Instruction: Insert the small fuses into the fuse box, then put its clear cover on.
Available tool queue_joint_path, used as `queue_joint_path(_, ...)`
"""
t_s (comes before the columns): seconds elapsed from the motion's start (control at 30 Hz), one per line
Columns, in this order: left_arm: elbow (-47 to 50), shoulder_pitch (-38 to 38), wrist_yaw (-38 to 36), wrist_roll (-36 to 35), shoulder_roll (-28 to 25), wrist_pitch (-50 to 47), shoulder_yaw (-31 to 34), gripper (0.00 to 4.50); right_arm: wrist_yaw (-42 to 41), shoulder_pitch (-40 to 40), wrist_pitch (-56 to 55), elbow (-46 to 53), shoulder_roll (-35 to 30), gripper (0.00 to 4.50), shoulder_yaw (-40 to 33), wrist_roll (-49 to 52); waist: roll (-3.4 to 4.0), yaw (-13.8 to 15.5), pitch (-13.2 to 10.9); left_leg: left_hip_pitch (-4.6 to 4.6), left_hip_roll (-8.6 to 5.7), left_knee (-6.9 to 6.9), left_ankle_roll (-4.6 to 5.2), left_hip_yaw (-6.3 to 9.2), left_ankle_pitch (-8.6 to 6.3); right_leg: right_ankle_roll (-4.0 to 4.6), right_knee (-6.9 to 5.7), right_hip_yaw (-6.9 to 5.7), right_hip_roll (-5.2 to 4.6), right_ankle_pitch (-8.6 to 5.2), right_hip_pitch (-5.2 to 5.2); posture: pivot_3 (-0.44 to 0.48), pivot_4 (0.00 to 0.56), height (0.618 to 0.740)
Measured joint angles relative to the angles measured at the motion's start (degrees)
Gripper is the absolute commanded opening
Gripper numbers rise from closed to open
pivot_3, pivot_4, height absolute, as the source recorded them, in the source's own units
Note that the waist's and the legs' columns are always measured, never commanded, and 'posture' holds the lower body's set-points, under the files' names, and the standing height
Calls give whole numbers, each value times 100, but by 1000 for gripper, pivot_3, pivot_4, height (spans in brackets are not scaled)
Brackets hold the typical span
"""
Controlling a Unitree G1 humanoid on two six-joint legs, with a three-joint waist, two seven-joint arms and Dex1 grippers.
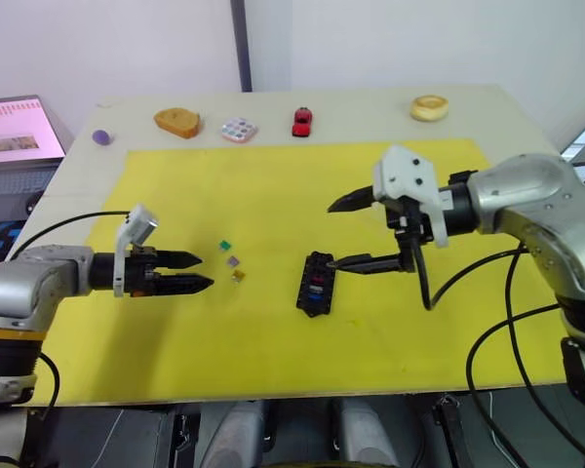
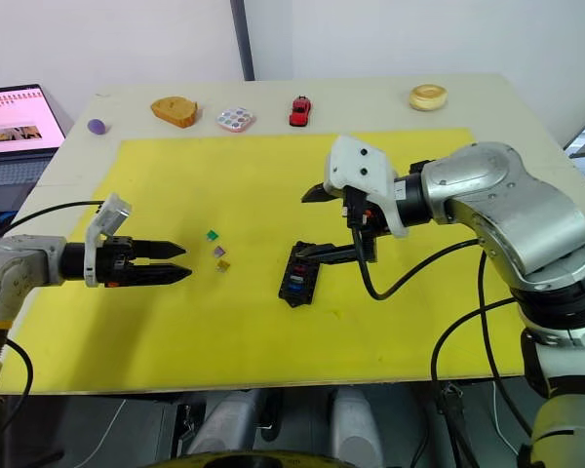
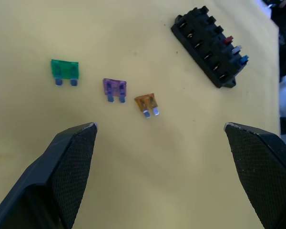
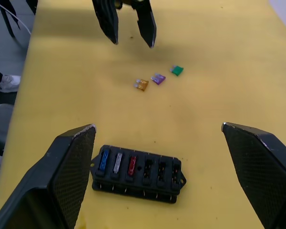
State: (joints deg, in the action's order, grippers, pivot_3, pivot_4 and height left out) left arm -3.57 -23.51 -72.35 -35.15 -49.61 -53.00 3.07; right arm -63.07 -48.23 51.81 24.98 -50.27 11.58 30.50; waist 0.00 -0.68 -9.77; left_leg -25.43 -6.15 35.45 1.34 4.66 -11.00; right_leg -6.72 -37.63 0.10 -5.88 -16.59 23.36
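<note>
The black fuse box (image 1: 317, 283) lies on the yellow mat (image 1: 273, 185), right of centre. A blue, a grey and a red fuse (image 4: 117, 163) sit in one row of its slots. Three loose small fuses lie to its left: green (image 3: 65, 70), purple (image 3: 114, 88) and orange-yellow (image 3: 147, 101). My left gripper (image 1: 205, 271) hovers open just left of these loose fuses, holding nothing. My right gripper (image 1: 331, 236) is wide open over the box's far end, its lower finger close to the box. The clear cover is out of view.
Along the table's far edge stand a purple ball (image 1: 101, 137), a bread-like piece (image 1: 176, 122), a dotted disc (image 1: 239, 129), a red toy car (image 1: 302, 121) and a round yellow piece (image 1: 429, 107). A laptop (image 1: 15, 127) sits off the left side.
</note>
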Motion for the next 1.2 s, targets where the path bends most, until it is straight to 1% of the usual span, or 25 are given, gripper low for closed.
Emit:
queue_joint_path(0.07,-18,-12,50,-147,93,-314,-1,2757,36,0,0,0,32,4500,41,-22,0,-1,0,0,0,0,-2,0,1,0,-4,0,0,0,0,0,150,740)
queue_joint_path(0.17,-19,-13,162,-358,173,-807,-3,2757,77,0,-1,0,55,4500,88,-48,0,-3,0,0,0,1,-3,0,2,0,-6,0,0,0,0,0,150,740)
queue_joint_path(0.27,-240,-196,513,-580,474,-1443,81,2757,134,0,23,2,95,4500,125,-53,-3,20,0,0,0,11,-2,4,2,0,-10,-3,2,0,0,0,150,740)
queue_joint_path(0.33,-274,-182,664,-618,526,-1650,58,2757,146,0,28,14,91,4500,134,-55,-4,1,1,-1,-1,12,-2,2,1,0,-11,0,1,0,-2,0,150,740)
queue_joint_path(0.53,-561,-364,945,-713,725,-1937,76,2757,208,1,47,28,83,4500,135,-65,-3,18,1,0,-1,20,-3,3,2,1,-22,-1,1,0,-1,0,150,740)
queue_joint_path(0.73,-977,-639,1120,-715,1087,-2022,62,2757,247,1,79,76,77,4500,157,-102,-5,76,3,2,-3,27,-3,4,2,1,-24,-2,0,0,-1,0,150,740)
queue_joint_path(0.87,-1133,-753,1131,-706,1250,-2013,27,2757,259,2,127,82,74,4500,167,-107,-4,147,3,2,-3,39,-3,5,1,0,-25,-3,0,0,1,0,150,740)
queue_joint_path(0.97,-1164,-789,1091,-655,1263,-1928,-71,2757,266,2,148,149,69,4500,171,-109,-5,154,3,2,-5,48,2,9,-3,0,-24,-4,-1,0,0,0,150,740)
queue_joint_path(1.07,-1206,-816,1024,-548,1254,-1802,-202,1866,294,2,166,195,68,4500,171,-110,-5,153,3,2,-6,48,3,9,-4,0,-24,-4,-2,0,0,0,150,740)
queue_joint_path(1.17,-1288,-816,966,-479,1240,-1738,-291,320,313,8,176,196,53,4500,171,-111,-5,141,3,1,-6,46,3,9,-4,0,-24,-3,-1,0,0,0,150,740)
queue_joint_path(1.2,-1286,-816,908,-479,1231,-1733,-334,58,318,12,179,196,51,4500,171,-115,-5,137,3,1,-6,45,3,8,-4,1,-24,-3,-1,0,0,0,150,740)
